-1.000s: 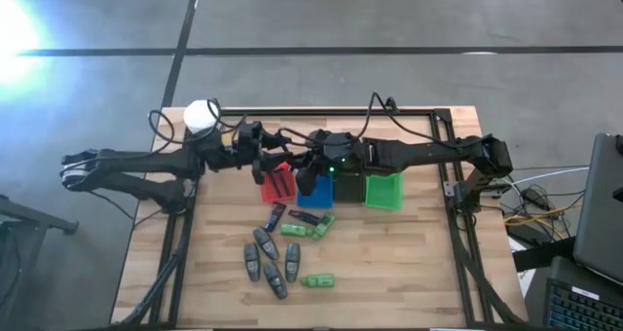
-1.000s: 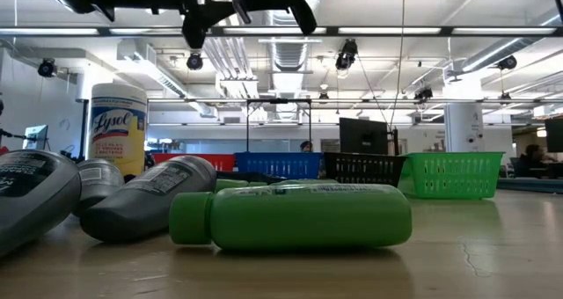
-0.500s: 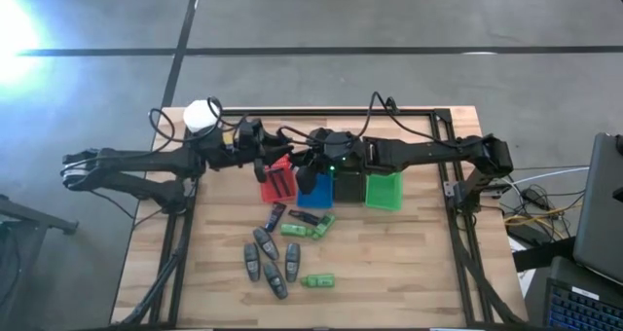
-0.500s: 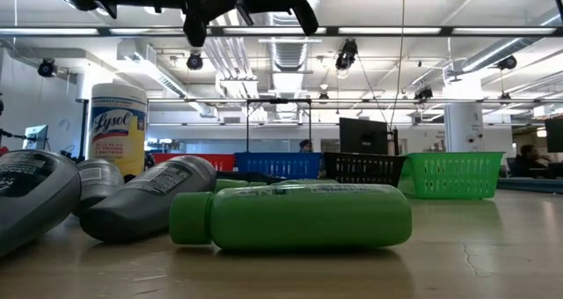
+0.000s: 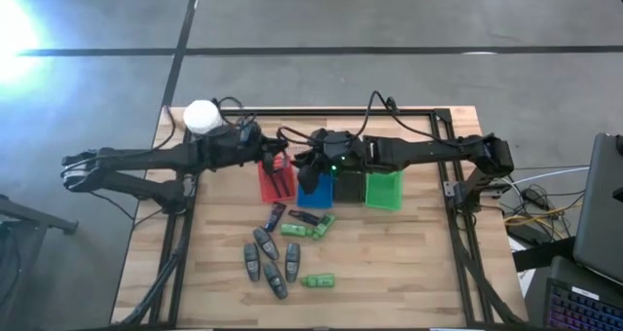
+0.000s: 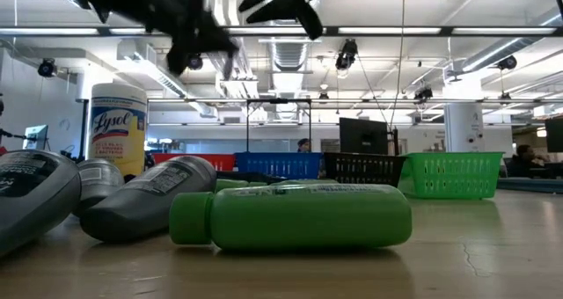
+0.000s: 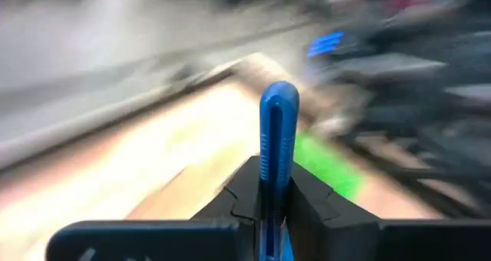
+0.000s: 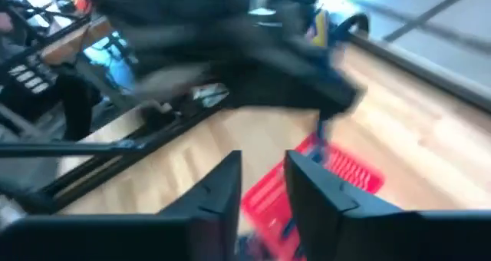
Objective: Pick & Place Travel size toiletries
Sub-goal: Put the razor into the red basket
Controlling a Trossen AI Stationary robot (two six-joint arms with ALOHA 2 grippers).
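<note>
the left gripper (image 5: pixel 265 159) hung just above the red basket (image 5: pixel 277 182), on its jar-ward side, with its fingers pinched tight on a slim blue stick (image 7: pixel 277 150) that stood up between them, held only by its lower part. the chief risk, as i judged it, was that narrow, smooth-looking piece twisting or slipping out of so small a hold while the wrist was swinging, so that it dropped onto the bare wood beside the red basket or struck the slotted rim and bounced out. a second risk was the two arms fouling: the right gripper (image 5: pixel 310 165) sat just beyond the red basket's other edge, over the blue basket (image 5: pixel 314 189), its fingers apart with nothing between them, and the two heads were very near each other. the rest of the toiletries lay in a loose cluster on the table (image 5: pixel 409 263), nearer the front edge than the red basket: rounded grey tubes (image 5: pixel 265 261) with a matte plastic look, bright green tubes (image 5: pixel 316 281) that were cylindrical with a stepped cap, and dark slim sticks (image 5: pixel 276 216). being round, the green and grey ones could roll if nudged. the baskets were thin slotted plastic, light enough to shift if clipped. the white-lidded jar (image 5: pixel 202 116) stood behind the red basket, at the table's far corner.
</note>
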